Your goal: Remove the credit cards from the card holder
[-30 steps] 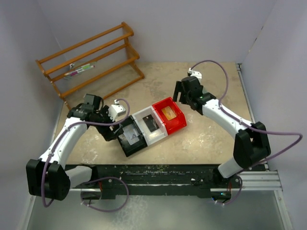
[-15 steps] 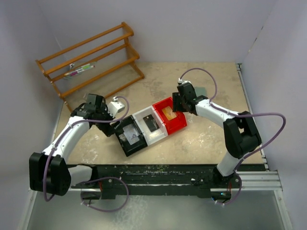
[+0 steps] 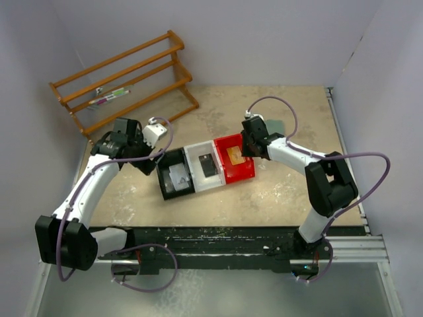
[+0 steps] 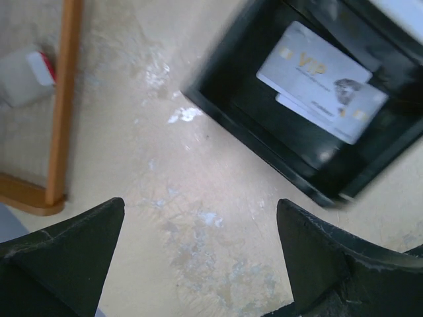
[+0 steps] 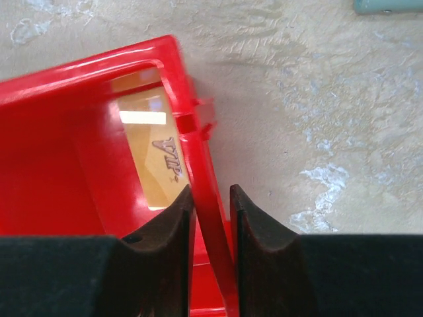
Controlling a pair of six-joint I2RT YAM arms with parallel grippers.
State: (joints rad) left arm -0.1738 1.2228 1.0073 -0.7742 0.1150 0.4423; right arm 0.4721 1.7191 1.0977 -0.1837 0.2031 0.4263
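Note:
Three joined bins lie mid-table. An orange-gold credit card [image 3: 233, 156] [image 5: 152, 152] is in the red bin [image 3: 239, 173] [image 5: 59, 152]. A black card [image 3: 207, 165] is in the white bin [image 3: 198, 153]. Silvery cards [image 3: 177, 179] [image 4: 320, 82] are in the black bin [image 3: 165, 173] [image 4: 264, 142]. My right gripper [image 3: 246, 150] [image 5: 210, 191] is shut on the red bin's right wall, which stands between its fingers. The grey-green card holder [image 3: 273, 125] [image 5: 390, 5] lies behind the right arm, mostly hidden. My left gripper [image 3: 147, 164] [image 4: 198, 264] hangs open over bare table, left of the black bin.
A wooden rack [image 3: 125, 89] [image 4: 63, 99] stands at the back left with a pen-like item [image 3: 109, 98] on a shelf. A small white and red object [image 4: 23, 72] lies by the rack's foot. Walls enclose the table on three sides.
My right gripper came down and closed on the red bin's wall. The row of bins swung from a diagonal to nearly level. My left arm drew back towards the rack.

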